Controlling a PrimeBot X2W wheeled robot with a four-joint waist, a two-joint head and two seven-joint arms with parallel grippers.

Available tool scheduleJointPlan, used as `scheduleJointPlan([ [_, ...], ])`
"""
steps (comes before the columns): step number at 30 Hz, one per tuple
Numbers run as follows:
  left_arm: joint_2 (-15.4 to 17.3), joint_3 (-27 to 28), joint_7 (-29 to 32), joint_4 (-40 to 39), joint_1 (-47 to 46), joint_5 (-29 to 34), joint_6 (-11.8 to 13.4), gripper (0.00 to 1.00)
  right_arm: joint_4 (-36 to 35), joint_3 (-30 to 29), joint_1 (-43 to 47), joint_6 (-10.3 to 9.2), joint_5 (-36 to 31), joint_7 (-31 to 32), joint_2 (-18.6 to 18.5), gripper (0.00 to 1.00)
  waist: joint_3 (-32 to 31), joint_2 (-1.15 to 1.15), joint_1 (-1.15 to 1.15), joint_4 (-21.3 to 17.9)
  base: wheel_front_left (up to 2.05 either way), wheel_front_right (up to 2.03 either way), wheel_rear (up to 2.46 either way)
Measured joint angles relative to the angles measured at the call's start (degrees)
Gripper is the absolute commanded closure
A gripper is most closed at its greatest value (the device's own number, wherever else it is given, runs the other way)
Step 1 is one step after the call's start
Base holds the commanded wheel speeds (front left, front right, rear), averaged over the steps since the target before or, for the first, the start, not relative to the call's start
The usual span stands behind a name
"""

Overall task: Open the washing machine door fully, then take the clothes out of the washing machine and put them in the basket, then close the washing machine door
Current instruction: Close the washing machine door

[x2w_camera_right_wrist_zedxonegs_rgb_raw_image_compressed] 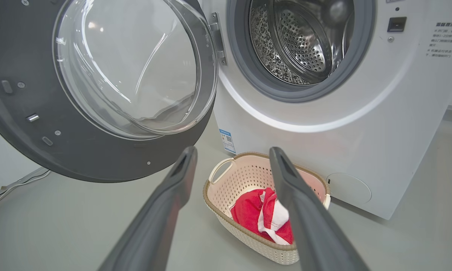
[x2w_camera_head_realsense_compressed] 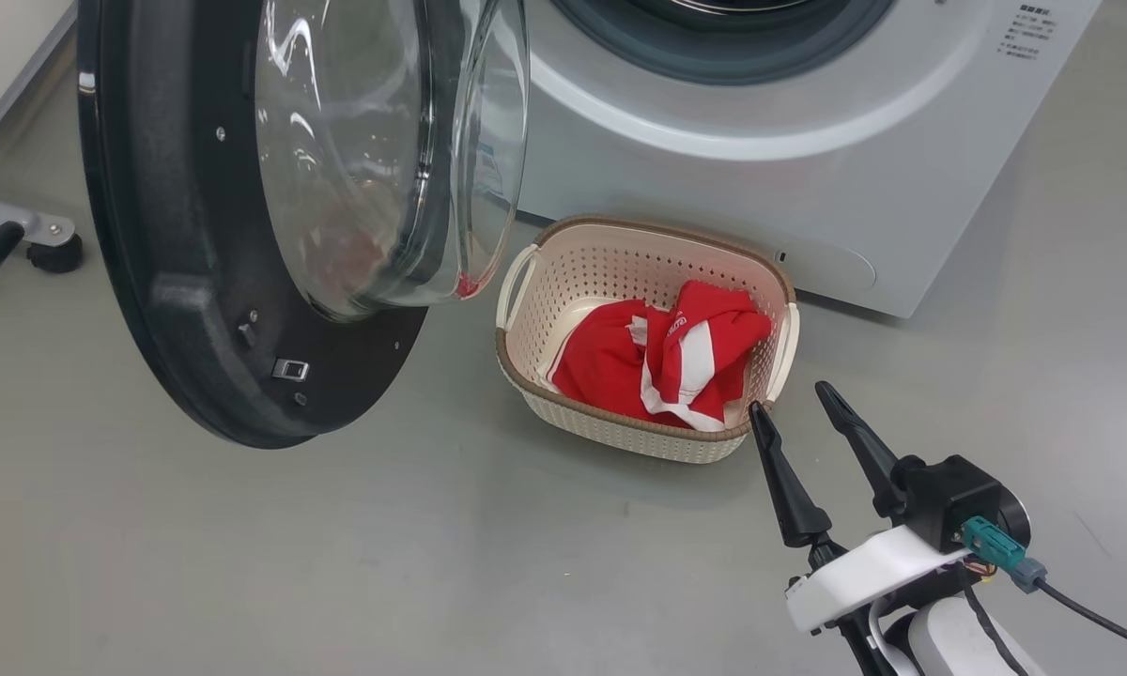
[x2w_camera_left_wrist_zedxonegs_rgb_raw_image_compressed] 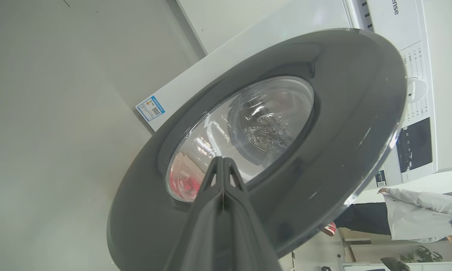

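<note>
The washing machine door hangs wide open, swung out to the left of the washing machine. Its dark inner face and bulging glass bowl are turned toward the room. Behind the grey ring of the machine's mouth, the drum shows bare perforated steel.

The basket sits on the grey floor just in front of the machine, below and to the right of the open door. The clothes lie bunched inside it, red with white stripes, heaped toward its right end.

The right claw hovers near the basket's near right corner, its two dark fingers spread apart with nothing between them. The left claw is on the other side of the door, its fingers pressed tight together and gripping nothing. Its tips are aimed at the glossy outer face by the edge of the glass; whether they touch it I cannot tell.

A blue label is stuck on the machine's front. A person in a pale coat stands farther back in the room.
</note>
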Motion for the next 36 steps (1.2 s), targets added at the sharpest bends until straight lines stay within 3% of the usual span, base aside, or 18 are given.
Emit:
scheduleJointPlan([
  [8,2.5,-8.0,-8.9,-13.5,8.5,7.3,0.0,1.0,0.1,0.0,0.1,-0.09,0.2,-0.4,0.2,0.0,-0.5,0.0,0.0,1.4,0.0,0.0,0.0],
  [16,4.9,-12.0,-22.5,-22.0,20.1,14.5,0.0,1.0,0.7,0.8,0.1,-0.04,0.3,-0.5,0.9,0.0,-1.4,0.0,0.0,2.0,0.0,0.0,0.0],
  [25,4.6,-14.6,-42.9,-25.0,29.3,24.6,0.0,1.0,1.4,0.8,0.4,-0.02,0.8,-1.0,1.2,0.0,-2.1,0.0,0.0,1.8,0.0,0.0,0.0],
  [34,6.7,-20.4,-57.4,-25.4,34.8,33.2,-0.2,1.0,1.6,1.1,1.0,0.1,0.8,-1.3,1.6,0.0,-2.7,0.0,0.0,1.4,0.0,0.0,0.0],
  [35,6.9,-20.7,-58.7,-25.2,35.1,33.7,-0.2,0.71,1.6,1.1,1.0,0.11,0.8,-1.3,1.6,0.0,-2.7,0.0,0.0,1.3,0.0,0.0,0.0],
  [36,7.1,-21.1,-59.9,-24.9,35.4,34.3,-0.2,0.0,1.7,1.1,1.0,0.11,0.8,-1.3,1.7,0.0,-2.8,0.0,0.0,1.3,0.0,0.0,0.0],
])
